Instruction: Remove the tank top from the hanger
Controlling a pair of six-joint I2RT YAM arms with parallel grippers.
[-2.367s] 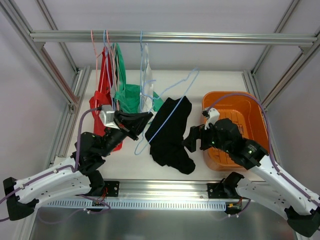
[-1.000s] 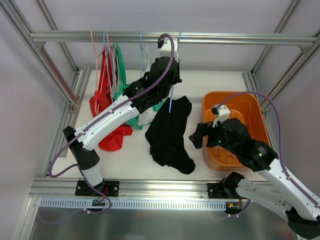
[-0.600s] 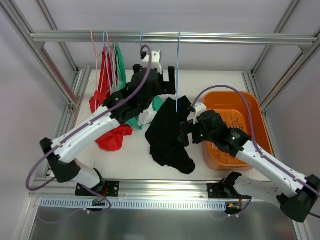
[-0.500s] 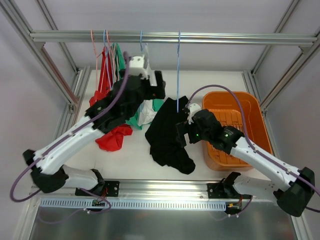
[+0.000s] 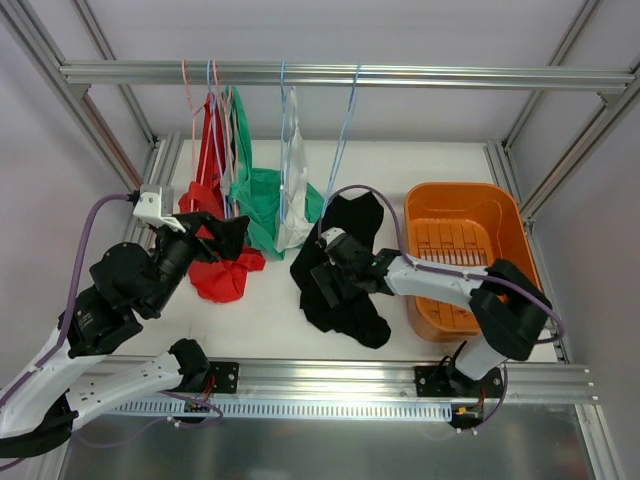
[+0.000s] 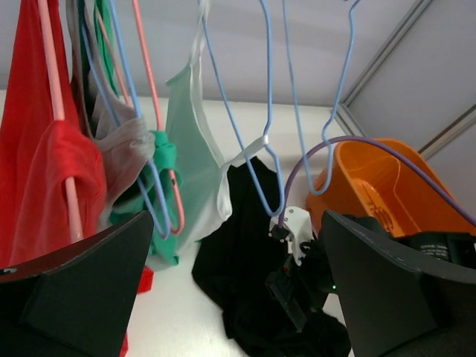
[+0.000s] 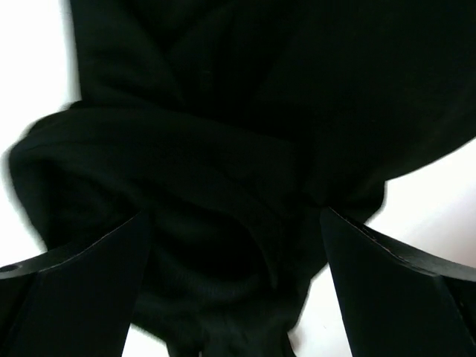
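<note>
The black tank top [image 5: 345,250] lies crumpled on the white table, off the hanger. The bare blue wire hanger [image 5: 344,135] hangs from the top rail just above it. My right gripper [image 5: 318,284] reaches left and sits low over the tank top, open. In the right wrist view its jaws [image 7: 234,223] straddle a raised fold of black cloth [image 7: 223,149] without closing on it. My left gripper [image 5: 222,236] is pulled back at the left, open and empty. In the left wrist view it [image 6: 238,223] looks towards the tank top [image 6: 230,260] and the hanger [image 6: 343,82].
An orange bin [image 5: 470,215] stands at the right. Red [image 5: 215,270], green [image 5: 255,195] and white [image 5: 295,215] garments hang on other hangers from the rail [image 5: 450,76] at the left. Aluminium frame posts run along both sides.
My left gripper let go of the blue hanger at the rail, opened, and drew back to the left. My right arm stretched left and down onto the black tank top.
</note>
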